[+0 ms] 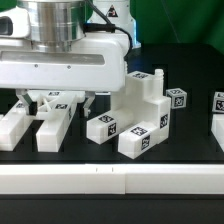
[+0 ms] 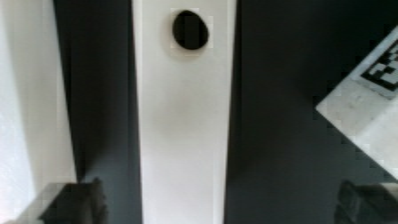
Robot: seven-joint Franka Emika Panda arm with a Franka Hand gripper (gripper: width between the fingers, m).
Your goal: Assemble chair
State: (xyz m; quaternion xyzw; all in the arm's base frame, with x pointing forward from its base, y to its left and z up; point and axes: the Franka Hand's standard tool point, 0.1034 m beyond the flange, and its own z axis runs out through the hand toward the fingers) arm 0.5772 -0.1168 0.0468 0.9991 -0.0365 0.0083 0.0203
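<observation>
- Gripper, upper left of the exterior view: jaws wide apart, straddling a white bar without touching it.
- Chair's notched block cluster stands centre-right on the dark worktop.
- Second bar lies at the left edge.

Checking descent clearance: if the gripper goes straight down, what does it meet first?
Probably the white bar with the oval hole, directly under the open gripper; the gap above it is unclear.

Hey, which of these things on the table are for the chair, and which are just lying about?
For the chair: white bar; second bar beside it; tagged block cluster; tagged piece at the exterior view's right edge.
Just lying about: white front rail.
</observation>
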